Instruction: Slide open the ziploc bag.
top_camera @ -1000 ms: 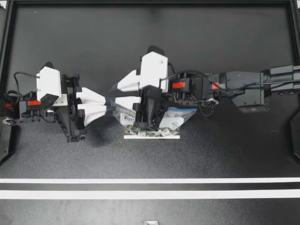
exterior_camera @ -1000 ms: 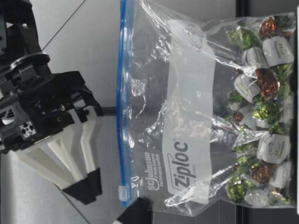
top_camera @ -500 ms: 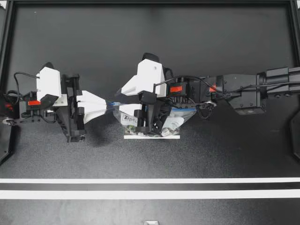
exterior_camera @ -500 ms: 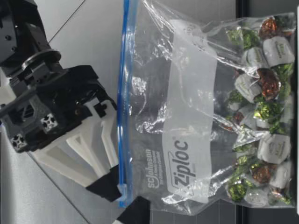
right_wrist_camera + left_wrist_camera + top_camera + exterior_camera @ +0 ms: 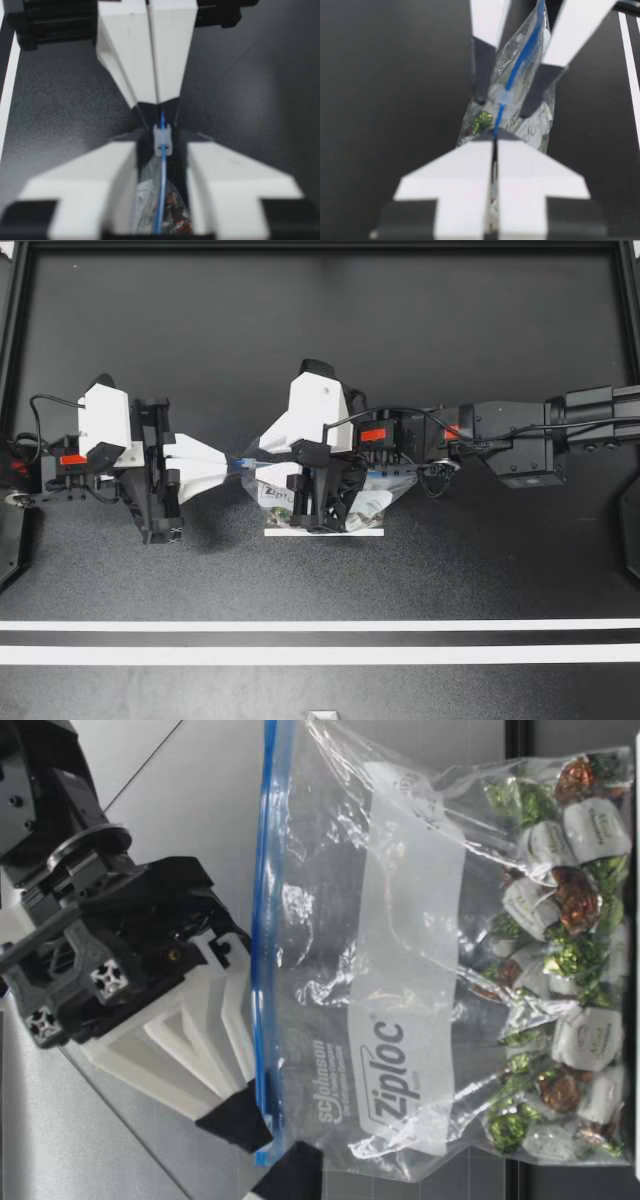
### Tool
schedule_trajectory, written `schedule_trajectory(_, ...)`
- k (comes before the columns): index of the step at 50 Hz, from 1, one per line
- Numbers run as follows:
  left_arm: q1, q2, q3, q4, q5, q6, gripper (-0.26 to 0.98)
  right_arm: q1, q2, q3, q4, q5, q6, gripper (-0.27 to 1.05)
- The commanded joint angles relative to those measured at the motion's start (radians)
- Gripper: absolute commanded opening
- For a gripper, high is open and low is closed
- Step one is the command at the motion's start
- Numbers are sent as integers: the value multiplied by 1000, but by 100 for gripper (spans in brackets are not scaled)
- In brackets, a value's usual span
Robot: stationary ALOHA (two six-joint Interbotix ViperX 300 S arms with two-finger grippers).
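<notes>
Top view shows my left hand (image 5: 230,461) and my right hand (image 5: 252,460) meeting tip to tip over the dark bench (image 5: 420,350). The ziploc bag (image 5: 378,495) stands under my right hand and reaches back below that hand's wrist.

Left wrist view shows the two fingers (image 5: 465,185) of the left hand closed flat together, and the end of the bag's blue zip strip (image 5: 522,55) is pinched between them. Just ahead of this hand the slider (image 5: 503,95) sits on the strip. My right hand straddles it from above, about half open; whether it really presses the slider I cannot tell.

Low view shows the bag upright, with the strip at its top just beside the right hand and wrapped candies (image 5: 560,920) at its bottom.
</notes>
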Motion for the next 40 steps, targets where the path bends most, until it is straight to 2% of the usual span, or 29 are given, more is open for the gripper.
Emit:
schedule_trajectory(1,-2,-17,-17,2,-5,3,-19,6,-17,-34,-2,17,3,12)
schedule_trajectory(7,-2,-17,-17,0,-5,5,-19,6,-21,-37,-2,41,3,-3)
schedule_trajectory(15,-2,-20,-11,0,-5,9,-19,6,-40,-37,-2,124,-5,-12)
schedule_trajectory(40,-2,-20,8,-8,-9,17,-19,6,-124,-11,-37,301,-5,-13)
